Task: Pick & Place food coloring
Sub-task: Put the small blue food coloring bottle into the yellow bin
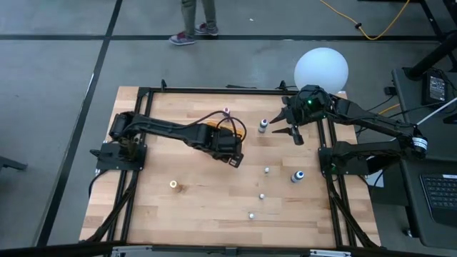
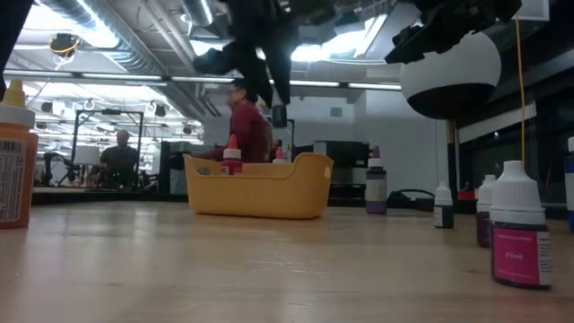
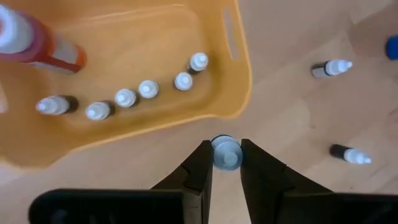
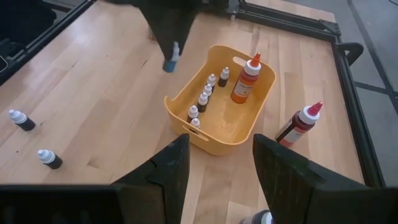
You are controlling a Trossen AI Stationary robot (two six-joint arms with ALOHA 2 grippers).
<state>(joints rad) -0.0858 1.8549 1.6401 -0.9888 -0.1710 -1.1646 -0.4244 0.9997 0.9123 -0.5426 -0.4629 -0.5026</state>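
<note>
A dropper bottle's (image 2: 523, 235) magenta label reads "Pink".

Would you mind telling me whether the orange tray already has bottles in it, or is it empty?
Not empty. The orange tray holds a row of small dropper bottles and one larger orange bottle, all upright.

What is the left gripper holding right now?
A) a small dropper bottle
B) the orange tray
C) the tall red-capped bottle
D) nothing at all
A: in the left wrist view the left gripper has its fingers closed on a small dropper bottle, just outside the rim of the orange tray.
</note>
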